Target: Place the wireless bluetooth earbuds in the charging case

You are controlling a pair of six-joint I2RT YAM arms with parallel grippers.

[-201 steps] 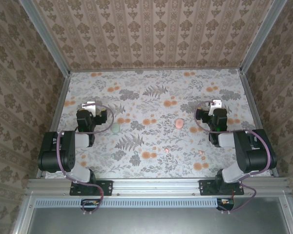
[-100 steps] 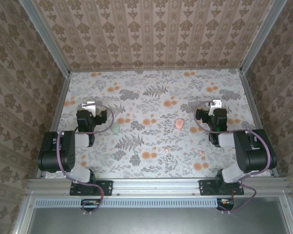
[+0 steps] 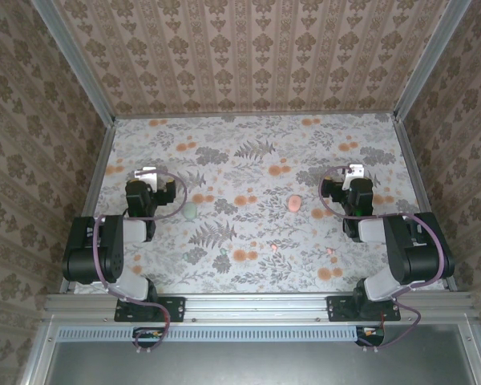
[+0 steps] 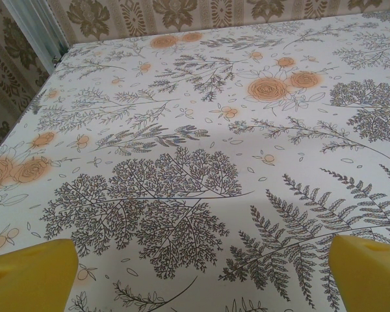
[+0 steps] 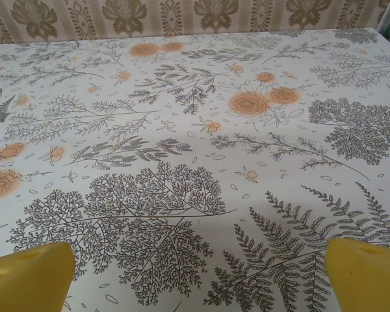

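1. Left gripper [image 3: 147, 172]: jaws wide apart, empty.
2. Green case [image 3: 191, 210]: near it, to its right.
3. First earbud [image 3: 274, 249]: mid-table, apart from both grippers.
4. Pink case [image 3: 294, 202]: beyond that earbud.
5. Second earbud [image 3: 332, 251]: beside the right arm.
6. Right gripper [image 3: 353, 171]: jaws wide apart, empty.

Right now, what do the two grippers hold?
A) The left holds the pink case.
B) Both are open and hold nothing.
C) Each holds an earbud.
B: the left gripper and the right gripper stand wide open, with nothing between their jaws.
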